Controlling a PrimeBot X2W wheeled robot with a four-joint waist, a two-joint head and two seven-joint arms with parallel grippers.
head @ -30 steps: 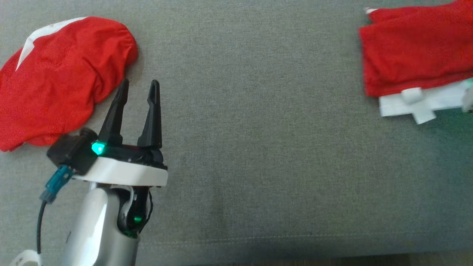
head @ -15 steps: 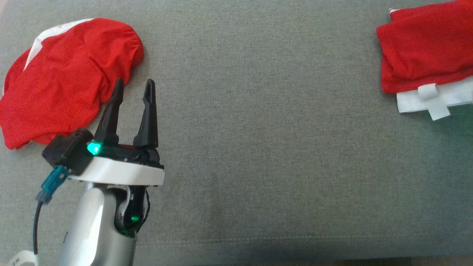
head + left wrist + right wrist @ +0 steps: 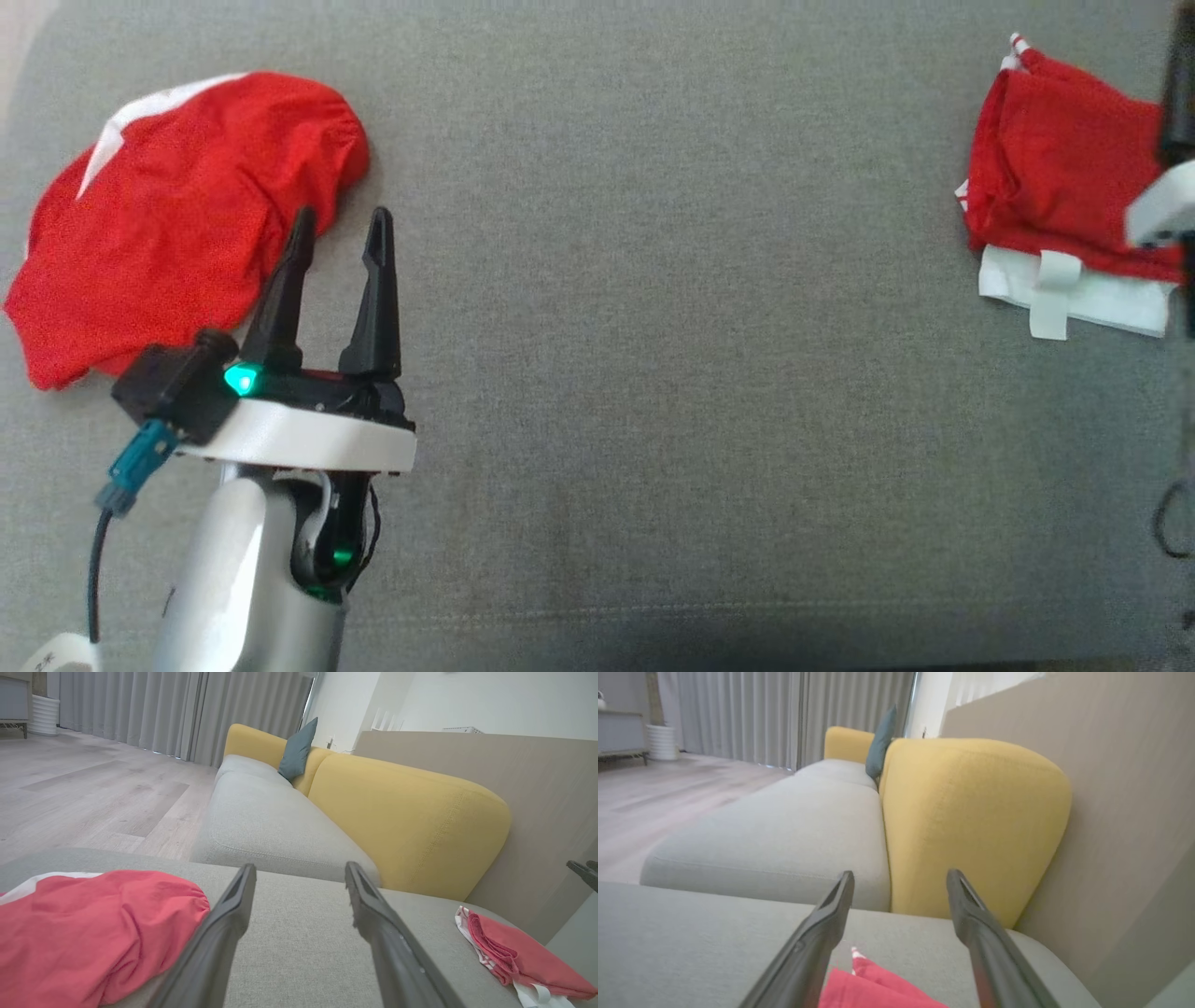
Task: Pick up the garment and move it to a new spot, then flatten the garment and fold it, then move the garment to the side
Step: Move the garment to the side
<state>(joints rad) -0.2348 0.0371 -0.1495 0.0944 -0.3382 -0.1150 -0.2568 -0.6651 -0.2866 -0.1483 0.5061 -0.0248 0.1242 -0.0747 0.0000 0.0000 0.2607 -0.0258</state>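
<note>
Both pairs of jaws stand wide apart, holding nothing: the left gripper (image 3: 342, 219) is over the grey fabric sofa cushion (image 3: 653, 373), just beside a crumpled red mesh garment (image 3: 187, 215), and the right gripper (image 3: 901, 875) hangs above the folded red garment with a white waistband (image 3: 1055, 177). That folded garment lies at the cushion's right end, well apart from the crumpled one.

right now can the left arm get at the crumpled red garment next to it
Probably yes. The left gripper stands open right beside the crumpled red garment, its nearer finger at the cloth's edge. Nothing lies in the way on the grey cushion, so a short sideways move should do.
</note>
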